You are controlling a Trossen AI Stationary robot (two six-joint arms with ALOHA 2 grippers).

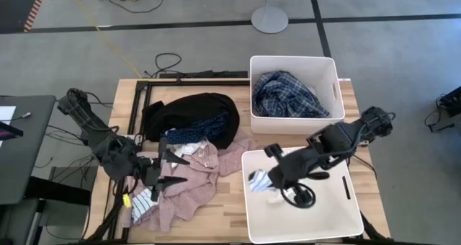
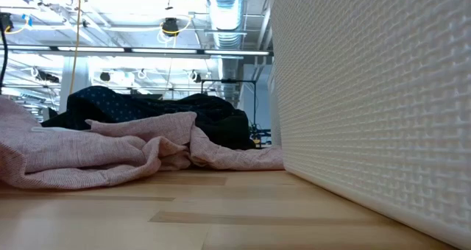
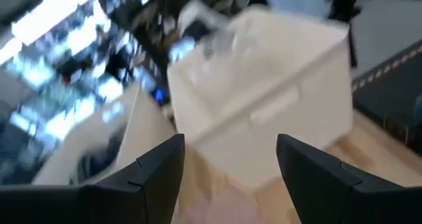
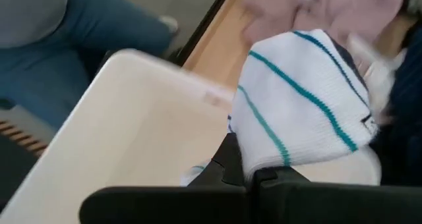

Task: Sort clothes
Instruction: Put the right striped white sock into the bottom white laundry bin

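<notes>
The right gripper (image 1: pixel 268 174) hung over the near bin (image 1: pixel 338 216), its fingers clamped tight on a white sock (image 4: pixel 300 99) with teal stripes — the sock dangled from them at the bin's nine o'clock edge. The left gripper (image 1: pixel 167 171) stood with its fingers apart and empty above the pink garment (image 1: pixel 189 179), at about eight o'clock on the table. The plaid shirt (image 1: pixel 289 94) lay in the far bin (image 1: pixel 330 68). The sock looked light, limp and easily dropped — a pinch at its cuff or any fold would probably hold it.
</notes>
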